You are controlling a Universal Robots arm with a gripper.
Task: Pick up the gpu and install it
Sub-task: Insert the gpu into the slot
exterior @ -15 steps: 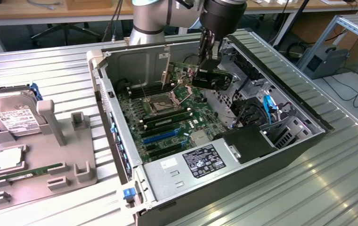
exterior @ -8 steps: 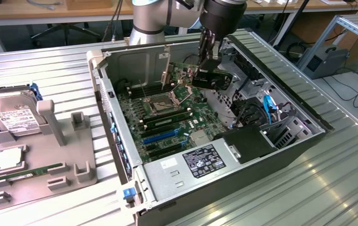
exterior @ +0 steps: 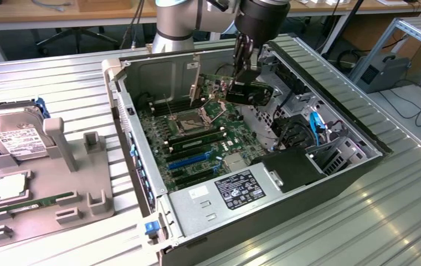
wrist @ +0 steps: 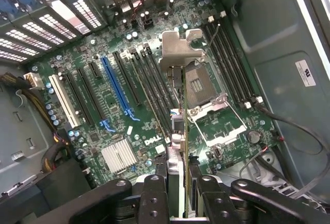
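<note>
Clearance is your first concern. On the exterior view's left the grey tray (exterior: 85, 188) carries the hard drive (exterior: 15, 136) and the RAM stick (exterior: 29, 204), well apart from the work, so leave them alone. Moving across, the open case (exterior: 114, 83) lies on its side with the motherboard (exterior: 195, 138) facing up and its long blue slot (exterior: 184, 159) toward the nearer half of the board. Further right, the gripper (exterior: 241, 72) is clamped on the gpu (exterior: 253, 91), one finger on each face. The card hangs clear above the far part of the board, just beyond the CPU socket (exterior: 193, 119) and touching nothing. To do this step well, you likely want the card upright, its lower edge parallel to the slot and its bracket end toward the case wall on the exterior view's left. Press straight down rather than at a cant. Mind the blue cable (exterior: 316, 124) near the drive bay on the exterior view's right. The wrist view shows the gpu (wrist: 178, 105) edge-on, a thin dark board running away from the fingers (wrist: 154, 193). It ends in a silvery bracket (wrist: 180, 49) with a bent tab.
</note>
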